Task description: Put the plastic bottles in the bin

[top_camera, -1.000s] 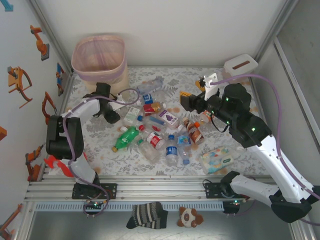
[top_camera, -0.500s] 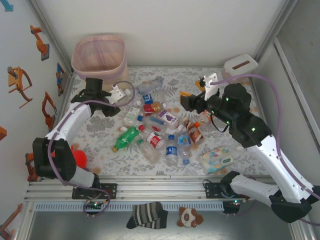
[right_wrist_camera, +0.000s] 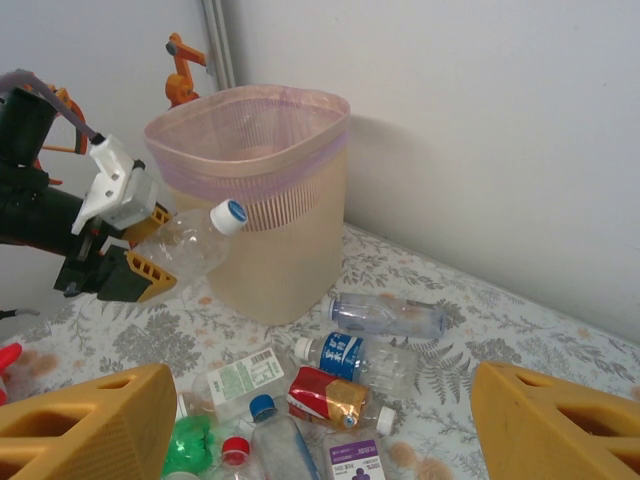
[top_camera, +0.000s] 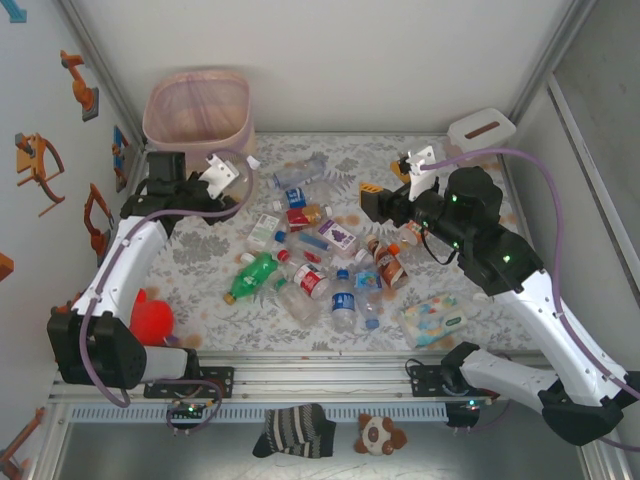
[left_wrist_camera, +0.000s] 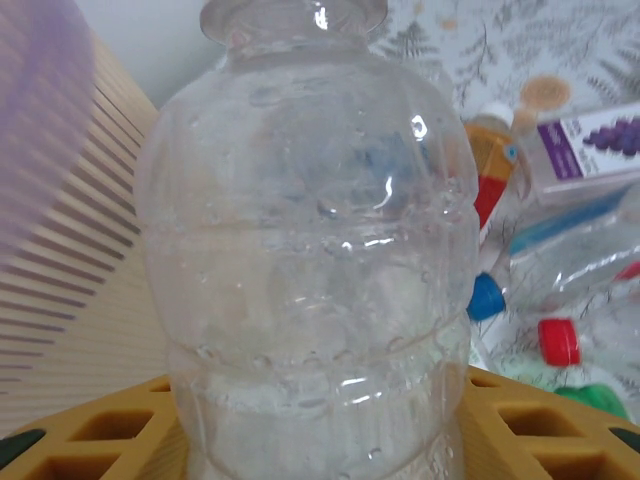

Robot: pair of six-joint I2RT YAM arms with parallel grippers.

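My left gripper (top_camera: 230, 180) is shut on a clear plastic bottle (left_wrist_camera: 310, 250) with a white and blue cap (right_wrist_camera: 228, 215), held in the air beside the bin's front wall. The bin (top_camera: 197, 115) is a beige ribbed wastebasket (right_wrist_camera: 290, 250) with a pink liner, at the far left corner. Several plastic bottles (top_camera: 310, 250) lie in a heap mid-table, among them a green one (top_camera: 255, 272), a blue-labelled one (right_wrist_camera: 355, 355) and a red-and-gold one (right_wrist_camera: 335, 395). My right gripper (top_camera: 372, 200) hangs open above the heap's right side, its yellow fingers (right_wrist_camera: 90, 425) holding nothing.
A pastel wipes pack (top_camera: 433, 318) lies at the near right. A white tissue box (top_camera: 481, 128) sits in the far right corner. A red object (top_camera: 150, 315) lies by the left arm's base. A striped sock (top_camera: 295, 430) and a plush toy (top_camera: 380, 433) lie below the rail.
My left arm has moved back toward the bin, carrying the clear bottle up from the heap's edge. The right arm has not moved.
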